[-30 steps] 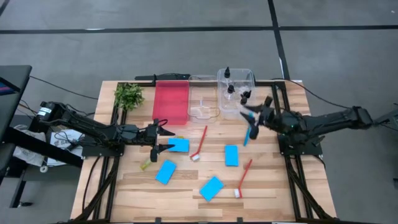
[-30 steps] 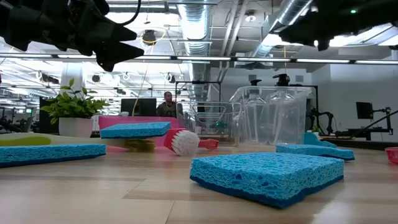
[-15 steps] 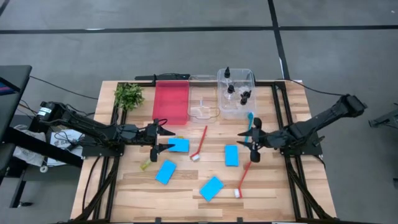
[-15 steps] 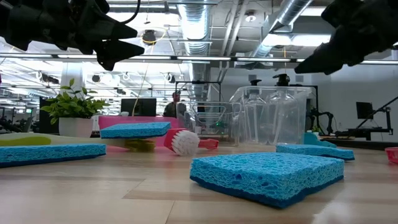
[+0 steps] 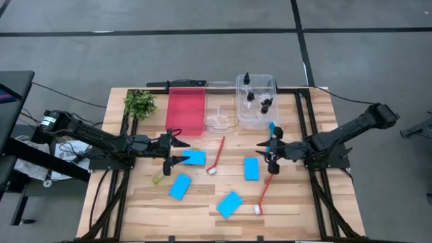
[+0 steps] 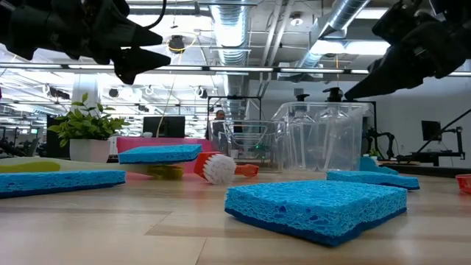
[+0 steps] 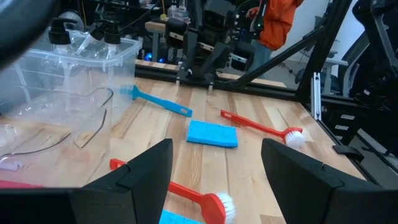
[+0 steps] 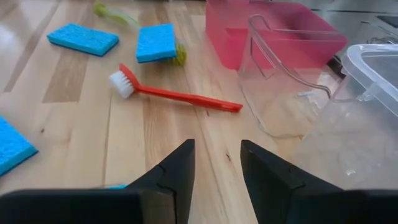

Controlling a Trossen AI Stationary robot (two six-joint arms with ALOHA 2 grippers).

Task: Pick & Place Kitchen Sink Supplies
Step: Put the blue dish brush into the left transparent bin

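While both arms are hanging over the table:
Right gripper: hovering above the blue brush, fingers apart, holding nothing.
Left gripper: hovering wide apart beside a blue sponge.
Bottles: sitting in the clear bin.

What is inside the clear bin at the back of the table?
The clear bin holds small black-capped bottles; four caps show from above. Overlapping clear plastic hides their exact number and whether anything lies beneath.
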